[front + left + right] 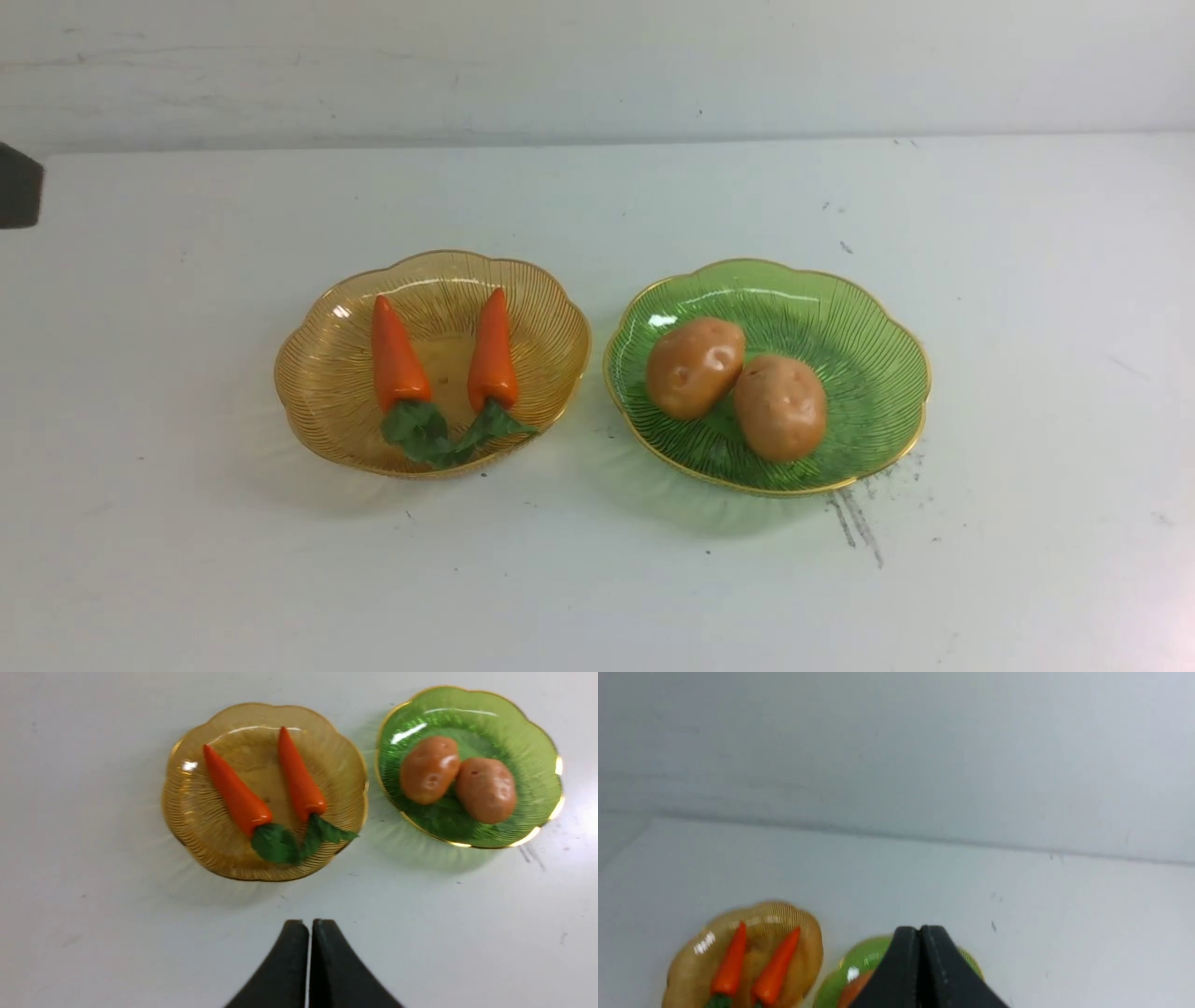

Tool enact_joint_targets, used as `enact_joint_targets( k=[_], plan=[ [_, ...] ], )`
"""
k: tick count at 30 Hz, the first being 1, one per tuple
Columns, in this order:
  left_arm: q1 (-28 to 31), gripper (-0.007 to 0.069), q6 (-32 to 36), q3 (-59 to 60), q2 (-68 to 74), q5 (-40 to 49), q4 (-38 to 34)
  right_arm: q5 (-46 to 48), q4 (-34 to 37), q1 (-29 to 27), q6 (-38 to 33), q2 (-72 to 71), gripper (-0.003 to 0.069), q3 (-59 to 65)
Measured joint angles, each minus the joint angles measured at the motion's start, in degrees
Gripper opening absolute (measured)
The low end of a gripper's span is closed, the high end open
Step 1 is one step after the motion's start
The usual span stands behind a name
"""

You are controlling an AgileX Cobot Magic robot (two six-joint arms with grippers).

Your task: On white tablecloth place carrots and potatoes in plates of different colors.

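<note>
With left gripper (308, 926) and right gripper (920, 931) both closed on nothing, a low swing could clip the green plate (840, 308) and spill its potatoes (780, 406).

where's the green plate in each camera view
Front view: green plate right of centre, holding two potatoes.
Left wrist view: whole green plate, beyond the shut left gripper.
Right wrist view: green plate mostly hidden behind the shut right gripper.
Shared landmark: the yellow plate with two carrots, beside it in all three.
</note>
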Motion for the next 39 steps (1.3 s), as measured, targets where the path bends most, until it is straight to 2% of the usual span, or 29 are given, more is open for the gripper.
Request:
enact_joint_targets(
  k=[2,4,5,6,8,10,13,17,23,28,34,39],
  plan=[
    [0.0,-0.0003,2.2,0.0,-0.1,0.0,-2.8,-10.1,-3.7,0.0,4.8,-15.7,-0.0012,13.9],
    [0.0,-0.0003,3.1,0.0,-0.3,0.0,-4.3,-15.0,-6.1,0.0,7.8,-22.5,-0.0012,19.2],
    [0.0,-0.0003,4.7,0.0,-0.7,0.0,-6.4,-19.6,-10.0,0.0,13.0,-35.1,-0.0012,28.6],
    [0.0,-0.0003,4.8,0.0,-0.8,0.0,-6.6,-19.9,-10.4,0.0,13.6,-35.1,-0.0012,28.6],
    [0.0,-0.0003,5.8,0.0,-1.3,0.0,-9.0,-20.8,-14.3,0.6,19.8,-45.6,-0.0012,37.3],
    [0.0,-0.0003,6.4,0.0,-2.2,0.2,-10.6,-18.3,-15.7,2.1,23.1,-47.5,-0.0012,41.0],
    [0.0,-0.0003,6.6,0.7,-3.8,0.2,-11.7,-16.7,-14.7,4.6,22.0,-46.3,-0.0012,43.9],
    [0.0,-0.0003,6.8,4.5,-8.8,0.0,-11.6,-22.8,-15.9,7.0,18.8,-45.6,-0.0012,45.0],
    [0.0,-0.0003,7.3,13.3,-19.7,-0.3,-9.7,-27.5,-18.0,7.3,18.2,-45.6,-0.0010,45.0],
    [0.0,-0.0003,6.5,26.9,-34.9,-5.5,-7.4,-27.9,-18.6,7.3,18.2,-45.6,-0.0010,45.0],
    [0.0,-0.0003,4.7,37.1,-46.7,-11.1,-7.7,-27.9,-18.6,7.3,18.2,-45.6,-0.0010,45.0],
    [0.0,-0.0003,4.5,41.4,-52.1,-11.4,-10.1,-27.9,-18.6,7.3,18.2,-45.6,-0.0010,45.0]
  ],
)
